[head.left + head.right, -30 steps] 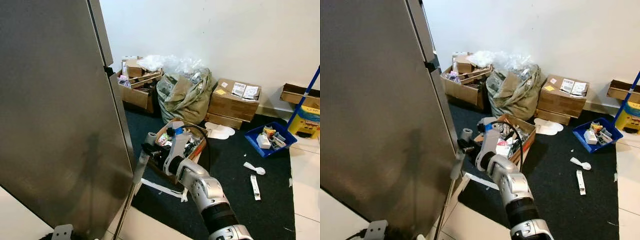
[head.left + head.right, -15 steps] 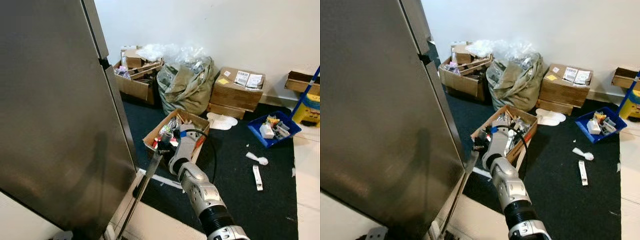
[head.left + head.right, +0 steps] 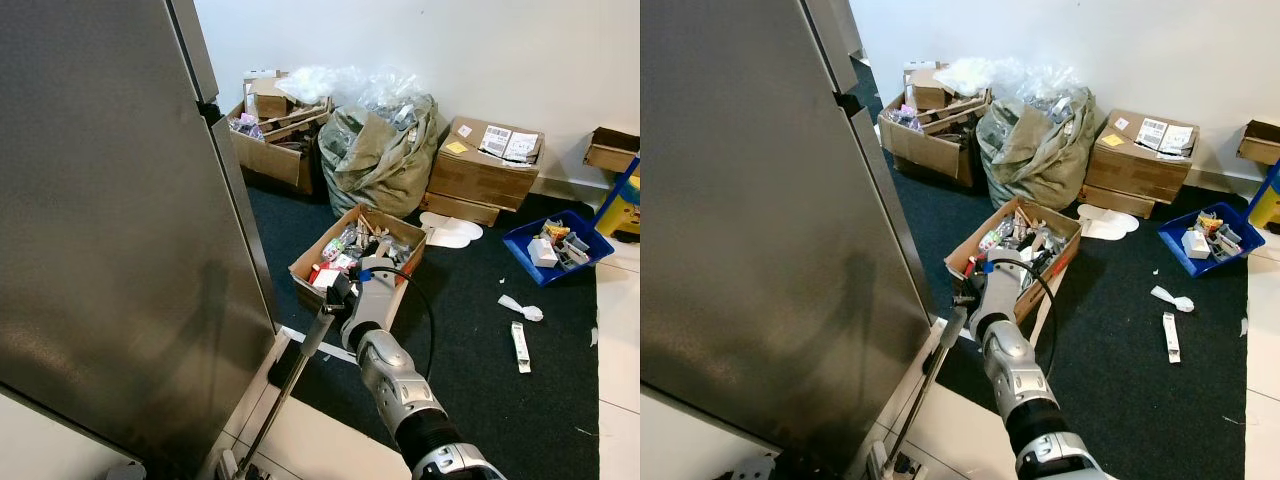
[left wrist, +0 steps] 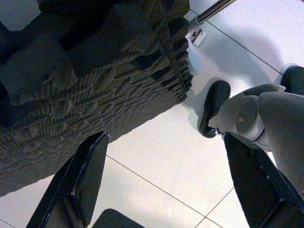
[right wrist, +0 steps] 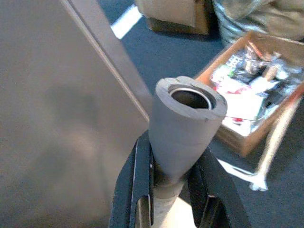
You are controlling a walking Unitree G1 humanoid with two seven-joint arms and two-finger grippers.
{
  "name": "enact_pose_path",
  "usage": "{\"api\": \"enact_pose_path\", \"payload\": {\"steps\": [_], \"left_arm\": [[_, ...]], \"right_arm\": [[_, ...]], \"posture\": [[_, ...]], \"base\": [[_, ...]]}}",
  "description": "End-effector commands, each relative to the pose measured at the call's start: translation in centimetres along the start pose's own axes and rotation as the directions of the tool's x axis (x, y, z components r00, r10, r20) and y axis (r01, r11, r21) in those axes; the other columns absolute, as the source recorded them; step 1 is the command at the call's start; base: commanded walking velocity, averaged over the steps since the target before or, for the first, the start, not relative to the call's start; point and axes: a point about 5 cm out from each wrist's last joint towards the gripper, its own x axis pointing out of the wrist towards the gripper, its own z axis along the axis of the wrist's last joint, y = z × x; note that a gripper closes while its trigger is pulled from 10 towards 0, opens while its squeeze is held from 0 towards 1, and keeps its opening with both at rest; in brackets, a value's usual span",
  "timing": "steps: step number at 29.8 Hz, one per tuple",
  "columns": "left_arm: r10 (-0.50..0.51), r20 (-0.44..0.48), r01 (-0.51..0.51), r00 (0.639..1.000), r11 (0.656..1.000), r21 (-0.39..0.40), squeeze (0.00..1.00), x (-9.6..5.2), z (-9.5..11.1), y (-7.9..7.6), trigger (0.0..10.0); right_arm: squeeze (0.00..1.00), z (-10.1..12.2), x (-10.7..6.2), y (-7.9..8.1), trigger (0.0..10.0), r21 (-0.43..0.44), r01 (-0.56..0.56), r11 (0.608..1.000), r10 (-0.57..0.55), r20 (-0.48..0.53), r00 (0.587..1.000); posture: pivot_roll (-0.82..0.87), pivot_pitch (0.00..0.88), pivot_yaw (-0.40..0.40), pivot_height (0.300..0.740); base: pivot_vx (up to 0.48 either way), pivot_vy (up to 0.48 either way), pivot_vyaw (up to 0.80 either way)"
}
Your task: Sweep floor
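— Where's the broom handle (image 3: pixel 300 366)?

— Slanting from the white tile floor (image 3: pixel 320 440) up to the right gripper (image 3: pixel 336 296), whose two black fingers are clamped on the grey foam grip (image 5: pixel 185 128) at its top end. That sits beside the steel fridge door (image 3: pixel 110 230), at 7 o'clock from the open cardboard box (image 3: pixel 366 246) of clutter on the dark carpet (image 3: pixel 480 370).

— And the left gripper (image 4: pixel 161 185)?

— Fingers spread wide apart, holding nothing, hanging over white tiles beside a dark ridged foam block (image 4: pixel 95 80).

— Any litter?

— A white wrapper (image 3: pixel 519 347) and crumpled paper (image 3: pixel 521 308) at 3 o'clock from the box, near a blue tray (image 3: pixel 557 247).
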Motion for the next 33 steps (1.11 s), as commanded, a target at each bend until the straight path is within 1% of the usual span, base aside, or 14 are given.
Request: {"api": "enact_pose_path", "payload": {"steps": [1,3,6,7,9,12,14,15,17,21,23,25,30,33], "left_arm": [[0.022,-0.020,-0.022,1.000,1.000,0.008,0.00,-0.4,-0.6,1.0,10.0],[0.021,-0.021,-0.021,1.000,1.000,0.008,0.00,-0.4,-0.6,1.0,10.0],[0.021,-0.021,-0.021,1.000,1.000,0.008,0.00,-0.4,-0.6,1.0,10.0],[0.021,-0.021,-0.020,1.000,1.000,0.009,0.00,-0.3,-0.5,0.9,10.0],[0.021,-0.021,-0.020,1.000,1.000,0.009,0.00,-0.3,-0.5,0.9,10.0],[0.020,-0.019,-0.019,1.000,1.000,0.009,0.00,-0.3,-0.5,0.9,10.0],[0.020,-0.019,-0.019,1.000,1.000,0.009,0.00,-0.3,-0.5,0.9,10.0],[0.019,-0.018,-0.019,1.000,1.000,0.008,0.00,-0.3,-0.5,0.8,10.0],[0.018,-0.017,-0.018,1.000,1.000,0.008,0.00,-0.3,-0.4,0.8,10.0],[0.017,-0.018,-0.017,1.000,1.000,0.008,0.00,-0.3,-0.4,0.7,10.0],[0.013,-0.015,-0.013,1.000,1.000,0.006,0.00,-0.2,-0.3,0.6,10.0],[0.013,-0.015,-0.013,1.000,1.000,0.006,0.00,-0.2,-0.3,0.6,10.0],[0.010,-0.007,-0.010,1.000,1.000,-0.002,0.00,0.0,0.0,0.2,10.0],[0.009,-0.005,-0.009,1.000,1.000,-0.003,0.00,0.0,0.1,0.1,10.0]], "right_arm": [[0.00,-2.7,-0.5,-0.1,10.0,-0.077,0.022,0.997,-0.032,-0.120,0.992],[0.00,-2.5,-0.5,-1.0,10.0,-0.096,0.063,0.993,-0.074,-0.114,0.991],[0.00,-2.5,-0.5,-1.0,10.0,-0.096,0.063,0.993,-0.074,-0.114,0.991],[0.00,-2.2,-0.4,-2.2,10.0,-0.157,0.105,0.982,-0.122,-0.102,0.987],[0.00,-2.2,-0.4,-2.2,10.0,-0.157,0.105,0.982,-0.122,-0.102,0.987],[0.00,-1.7,-0.5,-4.7,10.0,-0.303,0.171,0.937,-0.205,-0.083,0.975],[0.00,-1.7,-0.5,-4.7,10.0,-0.303,0.171,0.937,-0.205,-0.083,0.975],[0.00,-1.3,-0.5,-5.8,10.0,-0.365,0.193,0.911,-0.235,-0.073,0.969],[0.00,-1.0,-0.6,-6.6,10.0,-0.404,0.208,0.891,-0.255,-0.066,0.965],[0.00,-0.5,-0.6,-7.4,10.0,-0.427,0.221,0.877,-0.269,-0.056,0.961],[0.00,0.5,-0.8,-9.0,10.0,-0.454,0.250,0.855,-0.298,-0.037,0.954],[0.00,0.5,-0.8,-9.0,10.0,-0.454,0.250,0.855,-0.298,-0.037,0.954],[0.00,2.4,-1.6,-11.9,10.0,-0.501,0.303,0.811,-0.339,0.020,0.941],[0.00,3.5,-1.6,-12.2,10.0,-0.506,0.293,0.811,-0.303,0.066,0.951]], "posture": [[0.07,0.199,0.081,0.740],[0.06,0.197,0.081,0.740],[0.06,0.197,0.081,0.740],[0.06,0.193,0.081,0.740],[0.06,0.193,0.081,0.740],[0.06,0.192,0.079,0.740],[0.06,0.192,0.079,0.740],[0.06,0.189,0.077,0.740],[0.05,0.188,0.076,0.740],[0.05,0.183,0.073,0.740],[0.03,0.173,0.066,0.740],[0.03,0.173,0.066,0.740],[0.02,0.157,0.058,0.740],[0.00,0.152,0.057,0.740]], "base": [[0.000,0.000,0.00],[0.000,0.000,0.00],[0.000,0.000,0.00],[0.000,0.000,0.00],[0.000,0.000,0.00],[0.000,0.000,0.00],[0.000,0.000,0.00],[0.000,0.000,0.00],[0.000,0.000,0.00],[0.000,0.000,0.00],[0.000,0.000,0.00],[0.000,0.000,0.00],[0.000,0.000,0.00],[0.000,0.000,0.00]]}}
